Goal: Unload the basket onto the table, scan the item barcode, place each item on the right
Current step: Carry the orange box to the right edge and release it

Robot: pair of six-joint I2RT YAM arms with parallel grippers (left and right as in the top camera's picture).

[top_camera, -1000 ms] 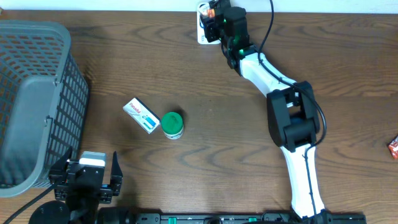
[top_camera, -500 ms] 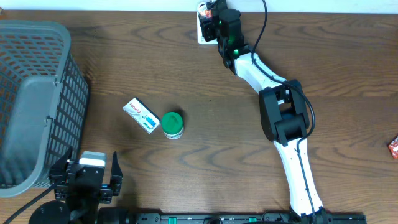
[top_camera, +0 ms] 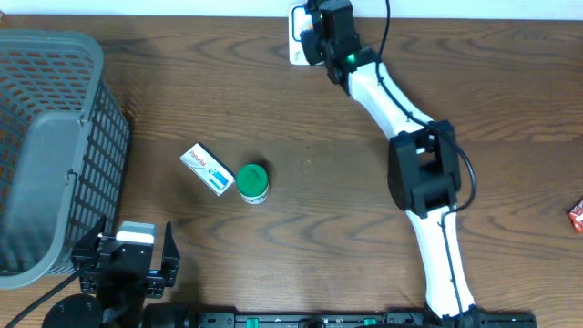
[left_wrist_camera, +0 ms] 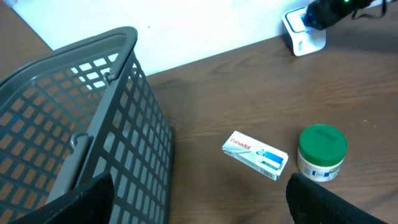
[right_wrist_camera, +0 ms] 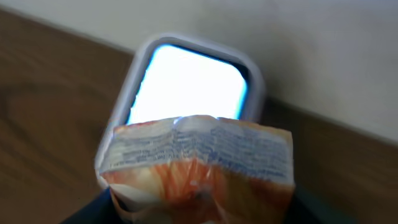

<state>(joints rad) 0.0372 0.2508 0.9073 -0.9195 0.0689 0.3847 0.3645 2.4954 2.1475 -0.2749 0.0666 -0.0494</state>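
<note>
Right now the right gripper (top_camera: 316, 20) is stretched out to the barcode scanner (top_camera: 297, 44) at the table's far edge, its fingers pinched on an orange-and-white snack packet (right_wrist_camera: 199, 165). In the wrist view the packet's crimped top edge stands just in front of the scanner's lit window, covering its lower rim; whether the two touch cannot be told.

The likeliest failure, as I judge it, is a missed read. Only the crinkled seam and some fine print face the camera, no barcode shows, and the code may be turned away from the window or creased. The soft film could also sag or slide in so low a grip. Pressing closer risks nudging the small scanner along the table.

The left gripper (top_camera: 133, 239) rests well away from the scanner, on the near side, jaws spread wide and empty. A Panadol box (top_camera: 206, 169) and a green-lidded jar (top_camera: 252, 181) lie between it and the scanner.
</note>
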